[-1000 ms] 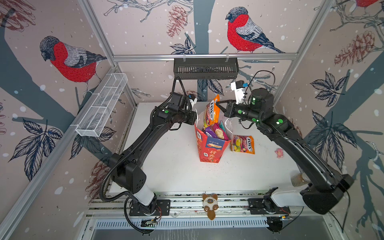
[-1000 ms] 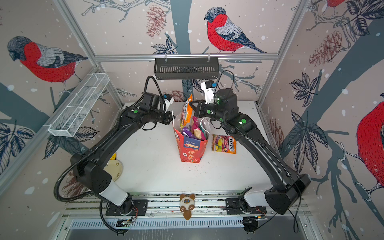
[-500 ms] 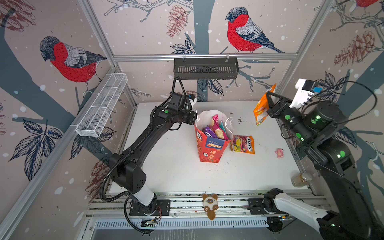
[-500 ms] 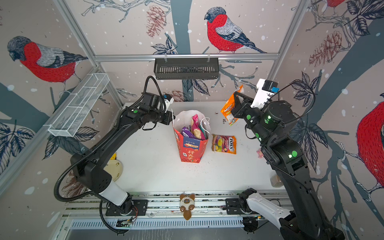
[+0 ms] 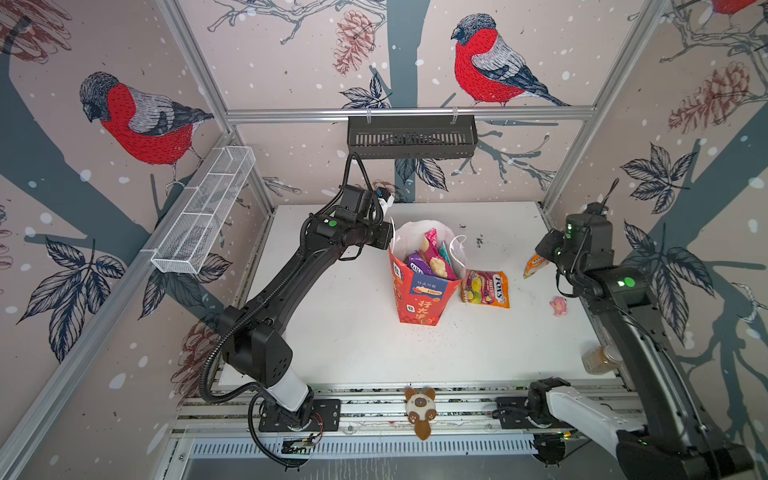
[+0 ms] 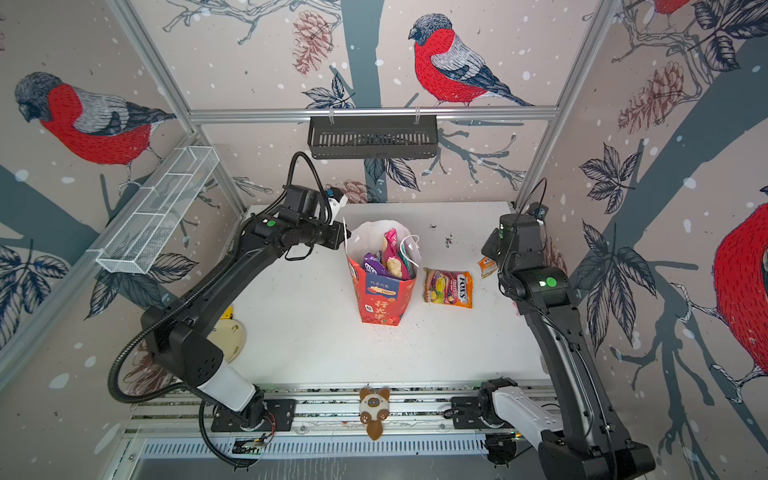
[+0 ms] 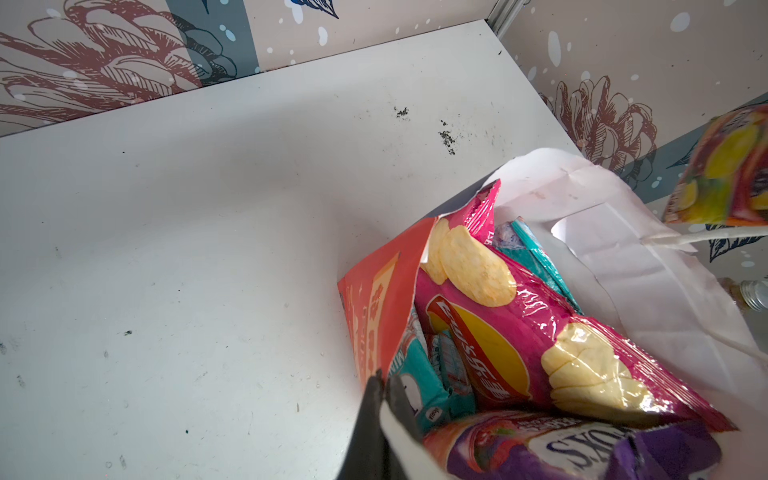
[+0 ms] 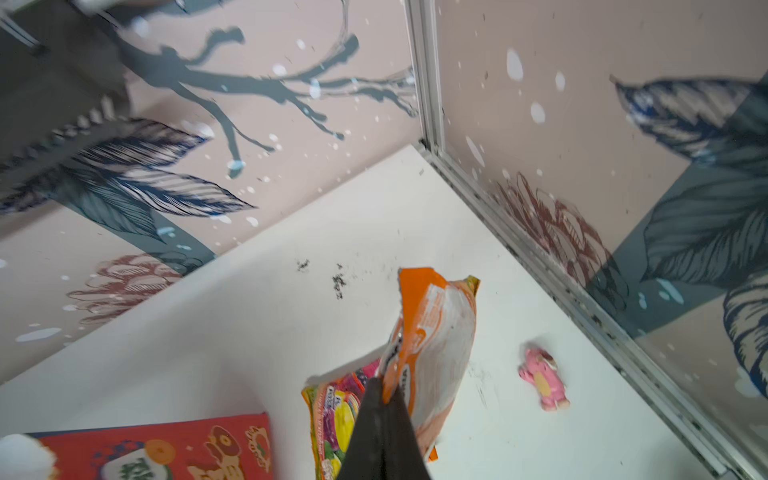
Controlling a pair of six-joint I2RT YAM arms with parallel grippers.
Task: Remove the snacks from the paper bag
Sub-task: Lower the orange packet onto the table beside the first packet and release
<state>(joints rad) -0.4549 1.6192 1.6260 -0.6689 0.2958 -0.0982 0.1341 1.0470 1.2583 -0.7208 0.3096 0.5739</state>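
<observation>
On the white table (image 5: 353,340) the red paper bag (image 5: 419,299) stands upright, white-lined, with glossy pink, purple and teal snacks (image 7: 519,332) crowding its mouth. The left gripper (image 7: 384,380) is clamped on its rim; the right gripper (image 8: 384,386), closed, dangles an orange packet (image 8: 436,332) well to the bag's right.

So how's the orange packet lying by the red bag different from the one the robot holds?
The lying packet rests flat on the table beside the paper bag; the held packet hangs pinched in the jaws of the right gripper. The lying packet shows its fruity front; the held packet shows a whitish back in the right wrist view. Both are orange and glossy.
</observation>
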